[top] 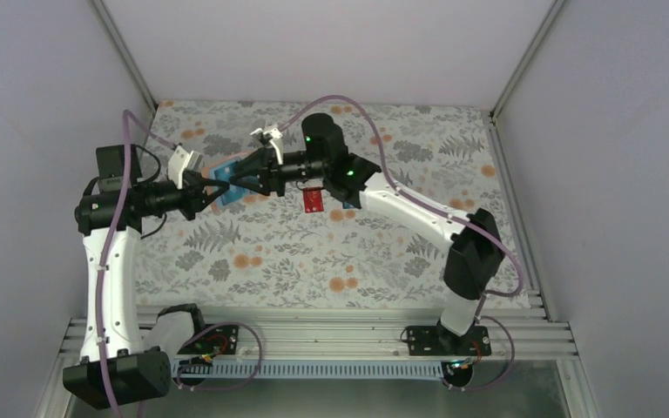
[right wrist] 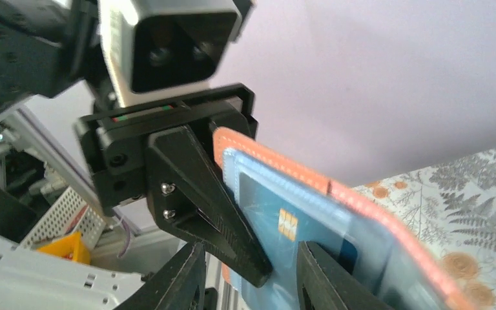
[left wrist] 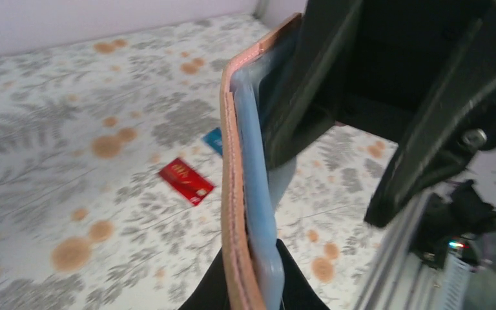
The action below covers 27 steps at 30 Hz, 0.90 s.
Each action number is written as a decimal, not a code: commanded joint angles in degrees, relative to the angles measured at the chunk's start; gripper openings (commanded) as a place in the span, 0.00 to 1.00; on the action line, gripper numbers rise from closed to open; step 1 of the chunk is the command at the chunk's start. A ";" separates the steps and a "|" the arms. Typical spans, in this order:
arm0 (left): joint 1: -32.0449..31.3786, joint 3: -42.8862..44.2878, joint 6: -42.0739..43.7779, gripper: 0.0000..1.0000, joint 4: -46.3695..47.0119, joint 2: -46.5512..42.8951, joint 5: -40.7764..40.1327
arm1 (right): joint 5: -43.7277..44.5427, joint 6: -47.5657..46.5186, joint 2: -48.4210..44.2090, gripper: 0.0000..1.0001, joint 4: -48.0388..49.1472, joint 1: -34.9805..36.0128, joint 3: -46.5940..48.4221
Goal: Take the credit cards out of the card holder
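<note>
Progress reads as two cards out and one to go. The card holder (left wrist: pixel 236 194) hangs above the worktop (top: pixel 270 252) left of its middle, clamped at one end in the closed left gripper (top: pixel 209 193), its light blue inside turned toward the right arm. The red card (top: pixel 314 200) lies on the worktop near the middle, and the blue card (left wrist: pixel 213 139) is just beside it, partly hidden behind the card holder. The teal card (right wrist: pixel 278 206), chip showing, sits in the inner pocket. The right gripper (top: pixel 242 180) is at the card holder with jaws parted, one finger against the inner face and the other clear, apparently gripping nothing. What remains, as I judge it, is to draw out the teal card.
</note>
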 commanded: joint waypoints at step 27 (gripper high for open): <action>1.74 0.44 20.04 0.03 -12.04 -2.69 28.67 | -8.15 -15.04 -9.17 0.19 -17.20 -1.55 -2.55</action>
